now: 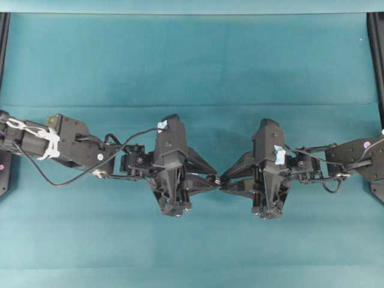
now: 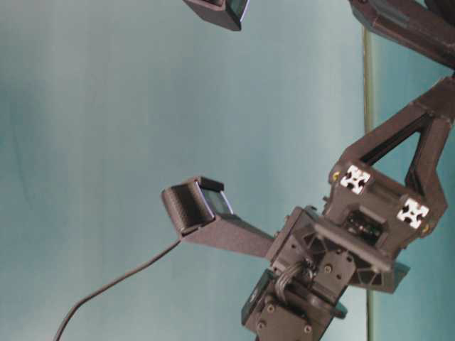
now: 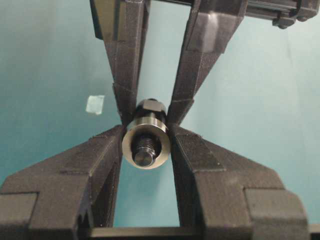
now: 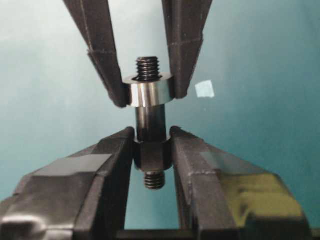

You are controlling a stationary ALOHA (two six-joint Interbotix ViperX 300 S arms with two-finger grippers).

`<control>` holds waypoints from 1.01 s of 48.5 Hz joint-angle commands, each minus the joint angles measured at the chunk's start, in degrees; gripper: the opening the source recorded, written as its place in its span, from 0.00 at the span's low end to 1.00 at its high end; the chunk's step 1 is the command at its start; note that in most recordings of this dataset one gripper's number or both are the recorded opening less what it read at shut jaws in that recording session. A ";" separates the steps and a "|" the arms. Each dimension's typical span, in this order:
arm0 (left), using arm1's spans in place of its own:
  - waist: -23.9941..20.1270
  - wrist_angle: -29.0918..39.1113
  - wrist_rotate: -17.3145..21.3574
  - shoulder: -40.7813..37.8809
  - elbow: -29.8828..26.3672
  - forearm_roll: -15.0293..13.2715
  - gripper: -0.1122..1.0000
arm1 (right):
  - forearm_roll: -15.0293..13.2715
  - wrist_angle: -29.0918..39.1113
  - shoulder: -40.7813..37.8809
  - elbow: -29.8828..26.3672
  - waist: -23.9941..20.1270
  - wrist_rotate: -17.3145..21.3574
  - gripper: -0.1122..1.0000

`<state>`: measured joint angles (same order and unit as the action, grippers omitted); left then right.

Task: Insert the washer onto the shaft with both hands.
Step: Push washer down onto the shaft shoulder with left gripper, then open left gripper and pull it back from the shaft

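Observation:
The two black grippers meet tip to tip above the middle of the teal table: my left gripper (image 1: 214,178) and my right gripper (image 1: 224,180). In the left wrist view my left gripper (image 3: 146,136) is shut on the silver washer (image 3: 127,143), and the shaft's threaded end (image 3: 144,158) pokes through its hole. In the right wrist view my right gripper (image 4: 152,137) is shut on the thick collar of the dark shaft (image 4: 150,120). The washer (image 4: 148,95) sits around the shaft's upper part, with threads showing beyond it.
A pale blue tape scrap (image 3: 95,104) lies on the teal cloth (image 1: 192,60) below the grippers and shows again as a tape scrap (image 4: 204,89). Black frame rails (image 1: 377,60) run along the table's left and right edges.

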<state>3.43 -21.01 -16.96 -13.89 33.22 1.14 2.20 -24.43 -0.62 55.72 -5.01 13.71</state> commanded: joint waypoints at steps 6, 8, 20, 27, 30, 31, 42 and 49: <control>0.35 0.62 0.18 -1.14 -2.37 0.09 0.40 | 0.18 -0.97 0.70 -1.41 0.62 0.18 0.11; 0.35 0.97 0.18 -1.32 -2.55 0.09 0.40 | 0.18 -0.97 0.62 -1.41 0.70 0.18 0.10; 0.35 2.02 0.18 -1.32 -2.55 0.09 0.40 | 0.18 -0.97 0.62 -1.41 0.70 0.09 0.10; 0.18 2.02 0.09 -1.32 -2.46 0.09 0.40 | 0.18 -0.97 0.62 -1.32 0.70 0.09 0.10; 0.09 2.02 0.09 -1.32 -2.55 0.09 0.40 | 0.18 -0.97 0.53 -1.32 0.70 0.09 0.10; 0.00 2.02 0.09 -1.32 -2.64 0.09 0.40 | 0.18 -0.97 0.53 -1.32 0.70 0.09 0.10; -0.44 1.85 0.09 -1.05 -2.72 0.09 0.40 | 0.09 -0.88 0.53 -1.32 0.70 0.09 0.10; -0.44 1.67 0.26 -0.70 -2.46 0.00 0.46 | 0.18 -0.70 0.53 -1.23 0.70 0.09 0.10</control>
<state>3.08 -18.90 -16.88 -15.29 31.20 1.05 2.29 -24.43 -0.62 55.55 -4.57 13.71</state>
